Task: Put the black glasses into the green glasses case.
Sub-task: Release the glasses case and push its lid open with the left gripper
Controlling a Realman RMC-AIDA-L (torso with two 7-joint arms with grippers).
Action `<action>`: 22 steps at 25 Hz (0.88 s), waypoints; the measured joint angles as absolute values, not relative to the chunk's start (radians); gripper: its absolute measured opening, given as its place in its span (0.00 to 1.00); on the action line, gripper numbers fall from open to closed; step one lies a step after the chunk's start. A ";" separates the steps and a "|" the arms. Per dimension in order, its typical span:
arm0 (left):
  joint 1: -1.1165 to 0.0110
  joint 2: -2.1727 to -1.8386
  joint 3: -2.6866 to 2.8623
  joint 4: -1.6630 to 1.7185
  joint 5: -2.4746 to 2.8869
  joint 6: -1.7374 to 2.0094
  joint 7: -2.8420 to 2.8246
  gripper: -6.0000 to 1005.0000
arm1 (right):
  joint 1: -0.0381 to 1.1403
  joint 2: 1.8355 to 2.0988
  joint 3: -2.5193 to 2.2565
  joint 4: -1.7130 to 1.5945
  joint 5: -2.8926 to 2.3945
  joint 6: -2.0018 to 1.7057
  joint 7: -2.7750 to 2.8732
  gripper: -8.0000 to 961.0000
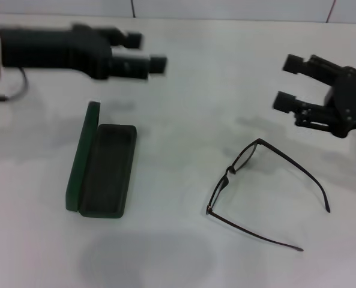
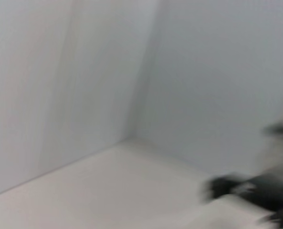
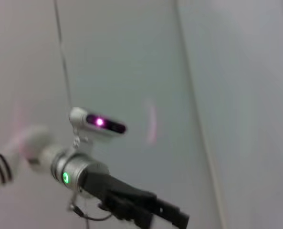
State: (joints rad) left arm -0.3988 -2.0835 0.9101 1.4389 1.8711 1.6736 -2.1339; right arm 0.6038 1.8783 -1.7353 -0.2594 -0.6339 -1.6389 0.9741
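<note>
The green glasses case (image 1: 107,171) lies open on the white table at the left of the head view. Its lid stands up along its left side and the dark lining is empty. The black glasses (image 1: 229,173) lie right of centre with both temples unfolded and pointing right. My left gripper (image 1: 146,53) hovers open behind the case, pointing right. My right gripper (image 1: 289,82) hovers open behind and to the right of the glasses, pointing left. Neither touches anything. The right wrist view shows the left arm (image 3: 84,174) against the wall. The left wrist view shows mostly pale wall and table, with a blurred dark gripper (image 2: 258,191) at the lower right.
The white table (image 1: 184,108) meets a pale wall at the back. A thin black cable (image 1: 21,87) hangs by the left arm. A faint round shadow (image 1: 147,258) lies on the table near the front edge.
</note>
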 joint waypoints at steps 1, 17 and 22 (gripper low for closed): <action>-0.396 -2.090 0.931 1.547 1.972 1.653 -2.253 0.85 | 0.590 1.878 -1.722 -0.261 -0.634 -1.641 0.973 0.87; -0.342 -2.093 1.217 1.794 2.529 1.591 -2.789 0.79 | 0.515 1.896 -1.683 -0.267 -0.633 -1.611 0.932 0.87; -0.334 -2.093 1.242 1.764 2.569 1.589 -2.803 0.78 | 0.532 1.900 -1.683 -0.269 -0.633 -1.585 0.932 0.87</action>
State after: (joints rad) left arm -0.3338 -2.0930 1.2416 1.7644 2.5691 1.5889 -2.8028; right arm 0.5322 1.9004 -1.6829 -0.2691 -0.6327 -1.5850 0.9321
